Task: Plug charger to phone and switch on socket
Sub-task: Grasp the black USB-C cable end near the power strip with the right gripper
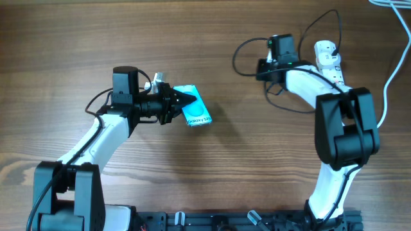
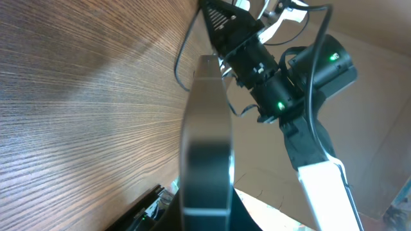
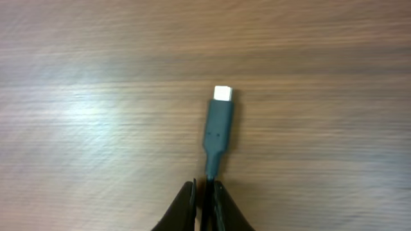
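Observation:
The phone (image 1: 196, 106), with a turquoise screen and white border, is held off the table at a tilt by my left gripper (image 1: 185, 100), which is shut on its near end. In the left wrist view the phone (image 2: 205, 122) shows edge-on between the jaws (image 2: 205, 218). My right gripper (image 1: 262, 69) is shut on the charger cable just behind its small black plug (image 3: 219, 127); the plug's light tip points away from the jaws (image 3: 205, 187), above the wood. The black cable (image 1: 239, 56) loops beside it. The white socket (image 1: 327, 56) lies at the back right.
A thick white cord (image 1: 390, 77) runs from the socket area along the right edge. The right arm (image 2: 282, 77) shows beyond the phone in the left wrist view. The wooden tabletop (image 1: 212, 173) lies between the two arms.

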Robot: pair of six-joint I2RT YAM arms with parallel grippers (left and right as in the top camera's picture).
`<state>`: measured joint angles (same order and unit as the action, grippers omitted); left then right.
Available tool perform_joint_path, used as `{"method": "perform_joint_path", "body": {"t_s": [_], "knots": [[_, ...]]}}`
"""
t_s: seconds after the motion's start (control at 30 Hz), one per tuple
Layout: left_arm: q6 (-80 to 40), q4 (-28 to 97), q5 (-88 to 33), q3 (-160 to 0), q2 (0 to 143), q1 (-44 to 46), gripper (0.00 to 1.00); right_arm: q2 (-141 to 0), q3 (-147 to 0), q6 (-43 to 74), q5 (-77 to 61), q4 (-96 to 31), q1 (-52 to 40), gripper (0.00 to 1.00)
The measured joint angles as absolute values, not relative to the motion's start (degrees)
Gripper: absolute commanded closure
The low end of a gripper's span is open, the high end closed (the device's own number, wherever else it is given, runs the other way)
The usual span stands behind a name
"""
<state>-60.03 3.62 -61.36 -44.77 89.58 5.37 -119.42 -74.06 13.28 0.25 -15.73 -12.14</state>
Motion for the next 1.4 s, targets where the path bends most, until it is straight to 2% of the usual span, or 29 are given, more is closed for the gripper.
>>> {"method": "perform_joint_path", "body": {"t_s": [0.27,0.43,0.57,1.23,1.4], "knots": [[-60.03,3.62,-61.36,-44.77,89.58,5.37,0.96,-117.71,-75.33,10.81,-3.01,-28.80,-18.44,0.71],[-60.03,3.62,-61.34,-44.77,89.58,5.37,0.96,-117.51,-75.53,10.35,-4.67,-29.12,-18.68,0.49],[-60.03,3.62,-61.36,-44.77,89.58,5.37,0.96,-117.49,-75.09,10.39,-4.69,-25.93,-18.94,0.42],[-60.03,3.62,-61.36,-44.77,89.58,5.37,0.96,-118.30,-74.24,11.66,-0.32,-18.90,-19.05,0.45],[-60.03,3.62,-61.34,-44.77,89.58,5.37,0.96,-118.56,-74.22,11.88,1.85,-18.52,-19.05,0.62]]}}
